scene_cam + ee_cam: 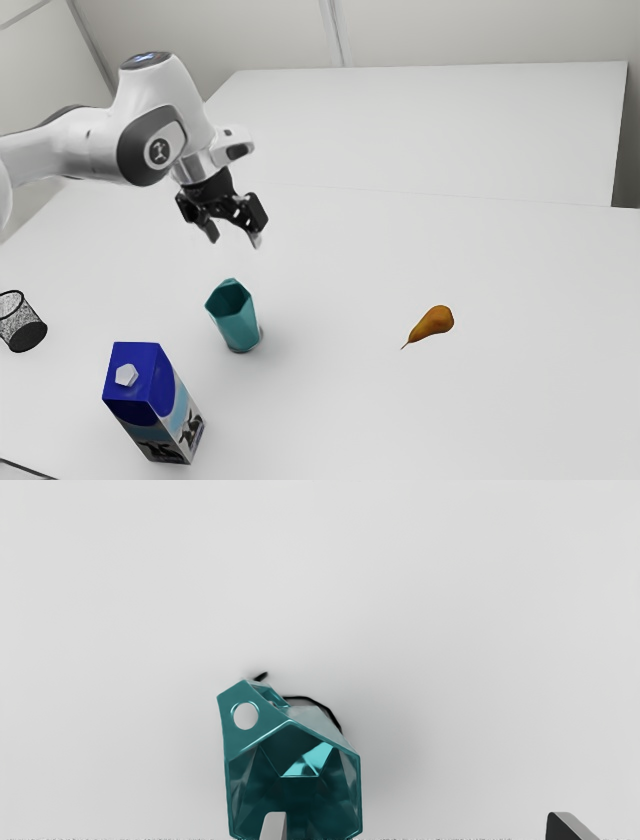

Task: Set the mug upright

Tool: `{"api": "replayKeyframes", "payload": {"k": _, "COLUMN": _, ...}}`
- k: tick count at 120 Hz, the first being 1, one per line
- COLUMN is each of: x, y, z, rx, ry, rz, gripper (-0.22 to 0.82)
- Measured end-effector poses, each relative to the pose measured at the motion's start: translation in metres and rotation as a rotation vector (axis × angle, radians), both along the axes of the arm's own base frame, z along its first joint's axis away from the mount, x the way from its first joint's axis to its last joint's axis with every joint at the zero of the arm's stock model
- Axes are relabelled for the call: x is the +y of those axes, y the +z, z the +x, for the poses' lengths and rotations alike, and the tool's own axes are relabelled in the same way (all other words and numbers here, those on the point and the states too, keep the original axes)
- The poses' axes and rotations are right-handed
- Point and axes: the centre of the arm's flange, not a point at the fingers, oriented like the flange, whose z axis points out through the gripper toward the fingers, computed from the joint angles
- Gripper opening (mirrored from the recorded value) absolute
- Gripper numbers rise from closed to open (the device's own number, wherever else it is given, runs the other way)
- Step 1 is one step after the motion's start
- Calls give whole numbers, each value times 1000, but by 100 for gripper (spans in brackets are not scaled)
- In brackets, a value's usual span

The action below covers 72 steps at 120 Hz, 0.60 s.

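Held above the white table (520, 400), the black gripper (234, 238) has its two fingers spread wide in the exterior view, with nothing between them and clear air over the mug (236, 318). That mug is teal and many-sided, standing on its base with its angular mouth upward, near the blue-topped carton (146, 400) and well apart from the brown pear (434, 321); a dark mesh cup (20, 326) stands toward the exterior view's left edge. Seen from the wrist view, the mug shows a glossy, faceted inside, and the handle beside its mouth is pierced by a round hole. One fingertip (274, 826) overlaps the mouth in sight, the other well apart, and the gripper (417, 825) is wide open, gripping nothing.
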Motion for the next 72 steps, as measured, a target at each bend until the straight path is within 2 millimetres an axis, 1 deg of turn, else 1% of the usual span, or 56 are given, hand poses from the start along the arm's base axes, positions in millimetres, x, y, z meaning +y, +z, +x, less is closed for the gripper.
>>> {"api": "replayKeyframes", "payload": {"k": 8, "x": 1, "y": 17, "z": 8, "rx": 9, "ry": 2, "rz": 0, "gripper": 57}}
{"api": "replayKeyframes", "payload": {"k": 33, "x": 6, "y": 59, "z": 30, "rx": 58, "ry": 10, "rz": -1, "gripper": 58}}
{"api": "replayKeyframes", "payload": {"k": 60, "x": 16, "y": 97, "z": 31, "rx": 80, "ry": 23, "rz": 16, "gripper": 58}}
{"api": "replayKeyframes", "payload": {"k": 72, "x": 17, "y": 120, "z": 31, "rx": 72, "ry": 22, "rz": 26, "gripper": 58}}
